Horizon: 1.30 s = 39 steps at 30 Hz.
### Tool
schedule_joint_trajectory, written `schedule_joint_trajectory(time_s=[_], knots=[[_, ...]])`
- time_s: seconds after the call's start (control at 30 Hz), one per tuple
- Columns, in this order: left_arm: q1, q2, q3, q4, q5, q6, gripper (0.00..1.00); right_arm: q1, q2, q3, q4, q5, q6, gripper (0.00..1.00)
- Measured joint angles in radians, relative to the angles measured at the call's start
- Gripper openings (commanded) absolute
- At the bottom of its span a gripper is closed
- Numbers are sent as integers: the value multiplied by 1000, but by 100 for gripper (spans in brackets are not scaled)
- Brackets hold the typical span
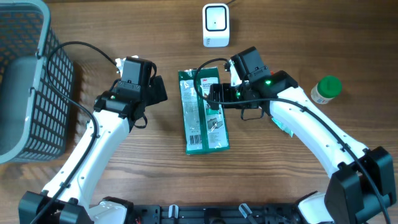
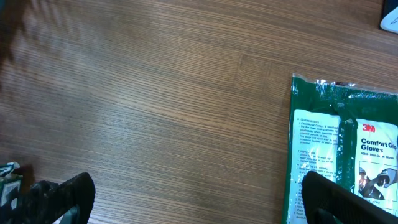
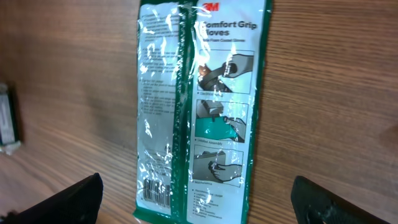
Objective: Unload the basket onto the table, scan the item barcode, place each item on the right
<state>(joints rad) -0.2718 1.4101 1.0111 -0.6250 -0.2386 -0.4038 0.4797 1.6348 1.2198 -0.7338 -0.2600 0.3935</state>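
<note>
The item is a green 3M glove packet (image 1: 204,112) lying flat on the wooden table. Its barcode (image 3: 155,190) faces up at one end of the white label. My right gripper (image 1: 214,94) hovers over the packet, open, and in the right wrist view (image 3: 199,208) its fingers (image 3: 62,202) stand wide on either side of the packet (image 3: 202,106) with nothing held. My left gripper (image 1: 157,90) is open just left of the packet's top. In the left wrist view (image 2: 199,205) one finger (image 2: 339,199) overlaps the packet's (image 2: 348,143) edge. A white scanner (image 1: 216,25) stands at the back.
A dark mesh basket (image 1: 25,81) fills the left edge of the table. A green-capped white bottle (image 1: 326,89) stands at the right, beside the right arm. A corner of the scanner (image 2: 390,22) shows at the top right of the left wrist view.
</note>
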Motion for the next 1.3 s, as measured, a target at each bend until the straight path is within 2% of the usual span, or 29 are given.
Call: schedule_joint_trajectory(time_s=[0.23, 0.43, 0.8, 0.87, 1.1, 1.3], knots=[[0, 0, 0, 0, 0, 0, 100, 1, 37, 0, 46, -84, -115, 84], [0, 0, 0, 0, 0, 0, 100, 3, 152, 0, 127, -72, -190, 89], [0, 0, 0, 0, 0, 0, 100, 19, 335, 16, 196, 43, -237, 90], [0, 0, 0, 0, 0, 0, 100, 27, 337, 27, 159, 81, -217, 89], [0, 0, 0, 0, 0, 0, 100, 21, 335, 38, -127, 226, -121, 84], [0, 0, 0, 0, 0, 0, 100, 14, 328, 31, -173, 215, -98, 85]])
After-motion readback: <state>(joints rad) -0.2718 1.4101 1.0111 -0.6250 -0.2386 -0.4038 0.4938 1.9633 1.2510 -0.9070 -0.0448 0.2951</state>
